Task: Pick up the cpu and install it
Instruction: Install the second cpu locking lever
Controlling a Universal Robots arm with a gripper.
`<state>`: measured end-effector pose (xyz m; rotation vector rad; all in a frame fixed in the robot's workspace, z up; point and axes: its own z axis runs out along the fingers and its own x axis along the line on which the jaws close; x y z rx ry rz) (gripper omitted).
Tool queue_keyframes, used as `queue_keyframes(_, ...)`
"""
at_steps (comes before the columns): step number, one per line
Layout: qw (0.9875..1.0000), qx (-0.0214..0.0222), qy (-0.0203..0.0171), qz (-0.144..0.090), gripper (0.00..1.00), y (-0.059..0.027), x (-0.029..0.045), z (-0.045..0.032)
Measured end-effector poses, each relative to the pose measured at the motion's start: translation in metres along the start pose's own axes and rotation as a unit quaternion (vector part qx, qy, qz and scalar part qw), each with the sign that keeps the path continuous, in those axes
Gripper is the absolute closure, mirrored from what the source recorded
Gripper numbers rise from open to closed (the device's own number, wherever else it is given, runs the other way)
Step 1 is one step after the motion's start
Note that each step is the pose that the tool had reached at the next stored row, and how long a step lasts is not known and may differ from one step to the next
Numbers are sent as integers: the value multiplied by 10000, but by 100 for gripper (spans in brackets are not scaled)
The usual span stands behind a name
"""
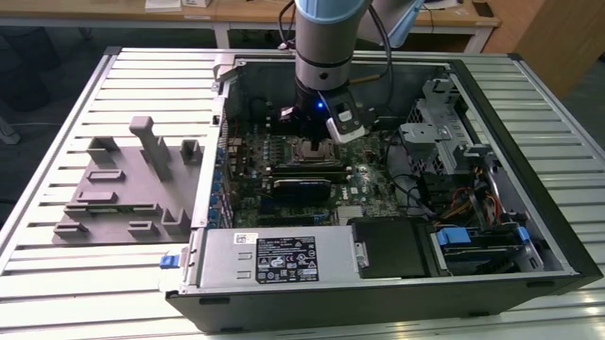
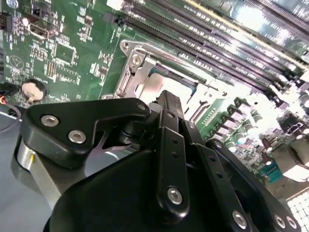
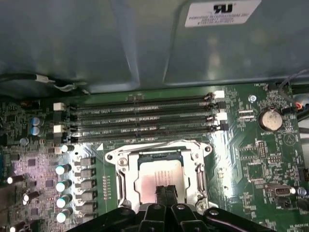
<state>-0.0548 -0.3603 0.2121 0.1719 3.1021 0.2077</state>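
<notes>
The cpu (image 3: 153, 180), a flat square chip with a pale silvery top, lies flat in the metal-framed socket (image 3: 120, 174) on the green motherboard (image 3: 251, 159). My gripper (image 3: 165, 189) hangs straight above it, its two black fingers pressed together with their tips over the chip's near edge. Whether the tips touch the chip I cannot tell. In the second wrist view the cpu (image 2: 161, 83) shows just beyond the gripper (image 2: 166, 95). The exterior view has the gripper (image 1: 315, 142) low inside the open computer case, over the socket (image 1: 310, 150).
Several memory slots (image 3: 145, 118) run beside the socket, and a row of capacitors (image 3: 63, 186) stands near it. A black block (image 1: 302, 187) sits in front of the socket. The grey fixture tray (image 1: 123, 191) lies at the exterior view's left, outside the case wall (image 1: 210, 163). Drive bays and cables (image 1: 454, 177) fill the right.
</notes>
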Motion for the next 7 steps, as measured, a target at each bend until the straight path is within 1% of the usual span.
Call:
queue_keyframes(1, 10000, 7, -1, -1, 89, 0, 0, 0)
queue_keyframes(7, 10000, 19, -2, -1, 89, 0, 0, 0)
